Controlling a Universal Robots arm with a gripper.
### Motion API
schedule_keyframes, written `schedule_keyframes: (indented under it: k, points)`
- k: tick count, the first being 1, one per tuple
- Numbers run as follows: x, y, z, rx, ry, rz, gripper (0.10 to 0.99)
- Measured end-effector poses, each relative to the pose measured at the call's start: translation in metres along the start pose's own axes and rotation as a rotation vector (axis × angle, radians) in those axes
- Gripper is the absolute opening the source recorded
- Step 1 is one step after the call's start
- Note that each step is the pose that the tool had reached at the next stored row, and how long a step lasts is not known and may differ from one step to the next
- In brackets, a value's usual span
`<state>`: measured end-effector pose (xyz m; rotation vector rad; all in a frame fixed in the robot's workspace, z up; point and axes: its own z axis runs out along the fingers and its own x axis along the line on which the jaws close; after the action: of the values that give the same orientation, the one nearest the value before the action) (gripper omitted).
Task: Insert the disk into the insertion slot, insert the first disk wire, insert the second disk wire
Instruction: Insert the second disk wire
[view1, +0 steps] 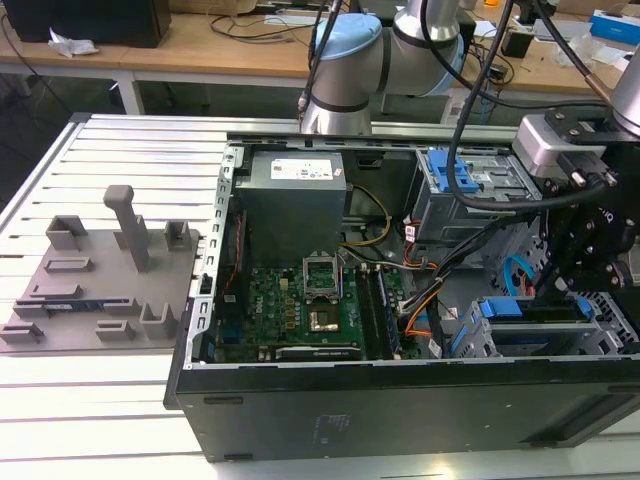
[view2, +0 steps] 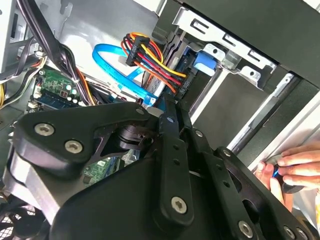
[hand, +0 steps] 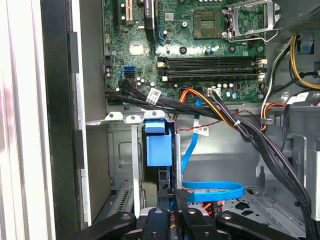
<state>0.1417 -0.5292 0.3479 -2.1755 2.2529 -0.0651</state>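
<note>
Exterior view: gripper (view1: 580, 250) hung inside the open computer case (view1: 400, 400), just above the disk (view1: 530, 318) seated in the insertion slot (view1: 475, 340) near the case's front edge at the exterior view's right. Little free room there, cables close by.

Second wrist view: gripper's black linkage crowded the foreground, a blue flat cable (view2: 120, 70) and a multicolour wire bundle (view2: 155, 57) beyond. A person's hands held a small dark object beyond the case.

First wrist view: fingers (hand: 180, 200) looked pinched together on the blue cable's connector (hand: 181, 192), beside the disk's blue carrier (hand: 159, 145). Motherboard (hand: 200, 45) lay well apart.

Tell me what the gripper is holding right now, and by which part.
The gripper appears to be shut on the blue flat wire, pinching it by its black end connector.
</note>
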Motion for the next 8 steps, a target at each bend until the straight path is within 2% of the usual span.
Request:
schedule_keyframes:
  k: [8]
  points:
    - [-0.0001,-0.0003,0.0042,0.000,0.0001,0.000,0.161]
